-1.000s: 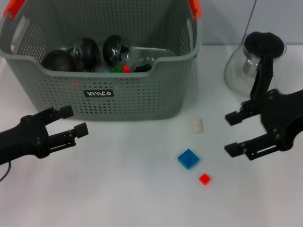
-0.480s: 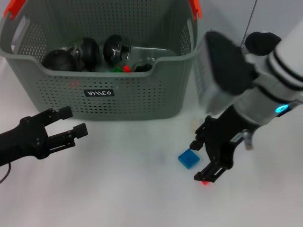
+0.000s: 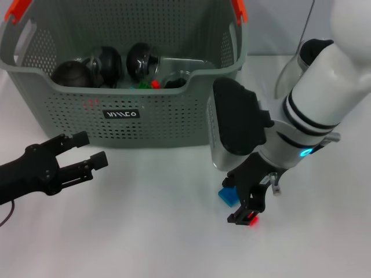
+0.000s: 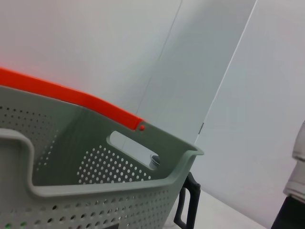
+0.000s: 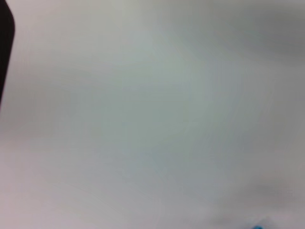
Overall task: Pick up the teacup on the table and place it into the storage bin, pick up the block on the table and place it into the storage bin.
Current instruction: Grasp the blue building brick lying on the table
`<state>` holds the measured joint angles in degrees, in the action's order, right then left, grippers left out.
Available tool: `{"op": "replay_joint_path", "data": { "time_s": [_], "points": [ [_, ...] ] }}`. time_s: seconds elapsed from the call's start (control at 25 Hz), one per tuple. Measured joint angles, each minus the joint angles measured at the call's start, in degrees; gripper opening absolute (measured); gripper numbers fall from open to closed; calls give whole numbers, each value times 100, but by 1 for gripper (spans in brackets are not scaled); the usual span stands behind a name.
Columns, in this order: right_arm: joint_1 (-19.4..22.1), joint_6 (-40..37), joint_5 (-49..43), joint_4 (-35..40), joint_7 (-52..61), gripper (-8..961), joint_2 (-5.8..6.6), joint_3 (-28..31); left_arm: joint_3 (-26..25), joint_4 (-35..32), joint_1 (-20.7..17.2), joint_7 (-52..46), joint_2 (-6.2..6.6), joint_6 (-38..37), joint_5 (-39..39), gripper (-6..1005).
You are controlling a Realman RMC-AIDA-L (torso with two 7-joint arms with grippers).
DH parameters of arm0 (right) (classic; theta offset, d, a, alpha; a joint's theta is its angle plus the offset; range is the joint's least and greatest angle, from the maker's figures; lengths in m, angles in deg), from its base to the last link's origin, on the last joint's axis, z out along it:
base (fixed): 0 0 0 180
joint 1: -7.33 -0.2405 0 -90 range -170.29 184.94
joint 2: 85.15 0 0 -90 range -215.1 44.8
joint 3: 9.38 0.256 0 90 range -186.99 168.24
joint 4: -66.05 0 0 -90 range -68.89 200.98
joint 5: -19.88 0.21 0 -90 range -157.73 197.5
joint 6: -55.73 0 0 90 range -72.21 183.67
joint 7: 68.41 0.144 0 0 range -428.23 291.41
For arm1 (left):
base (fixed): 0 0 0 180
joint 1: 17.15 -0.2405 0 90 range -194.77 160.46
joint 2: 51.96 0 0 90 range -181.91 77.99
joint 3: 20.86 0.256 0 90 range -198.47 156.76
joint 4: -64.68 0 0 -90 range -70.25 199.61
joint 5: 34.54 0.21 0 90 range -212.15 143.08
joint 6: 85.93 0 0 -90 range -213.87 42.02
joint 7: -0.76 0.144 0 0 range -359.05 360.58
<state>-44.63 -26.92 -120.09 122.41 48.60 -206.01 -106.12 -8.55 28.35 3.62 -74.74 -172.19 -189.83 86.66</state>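
Blue block (image 3: 227,196) (square, flat) beside right claw (image 3: 242,202).

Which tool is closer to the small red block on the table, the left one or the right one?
Right. The right tool is directly over the red block, fingers spread around it. The left tool hangs open far across the table, in front of the storage bin.

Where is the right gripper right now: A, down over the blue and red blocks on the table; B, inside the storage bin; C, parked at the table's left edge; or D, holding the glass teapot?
A: in the head view the right gripper is lowered to the table in front of the storage bin, over the blue block and the red block.
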Motion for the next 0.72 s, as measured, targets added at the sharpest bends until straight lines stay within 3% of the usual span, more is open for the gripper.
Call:
{"op": "replay_joint_path", "data": {
  "time_s": [0.32,0.72],
  "points": [
    [46,988,427,-504,-32,763,1,-287,0,24,5,-1,-4,10,30,848],
    [-26,1148,435,-801,16,762,34,-278,22,20,13,0,0,20,27,848]
  ]
}}
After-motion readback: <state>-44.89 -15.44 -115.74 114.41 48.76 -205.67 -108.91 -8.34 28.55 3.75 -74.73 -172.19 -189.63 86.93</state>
